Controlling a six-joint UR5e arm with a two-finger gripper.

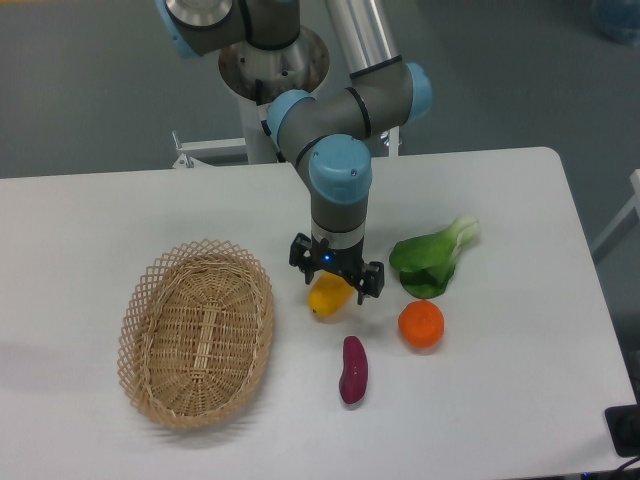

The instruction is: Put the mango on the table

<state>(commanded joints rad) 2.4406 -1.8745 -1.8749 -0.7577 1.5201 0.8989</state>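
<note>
Near the middle of the white table [120, 210], yellow mango [328, 297] lying on the surface just right of the wicker basket [197, 333], gripper [335, 284] directly above it with fingers spread apart, purple sweet potato [354, 369], orange fruit [421, 324] and leafy green [432, 259] nearby

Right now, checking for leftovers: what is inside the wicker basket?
Nothing shows inside the wicker basket; its whole woven bottom is in view. The mango lies outside it, under the gripper.
</note>
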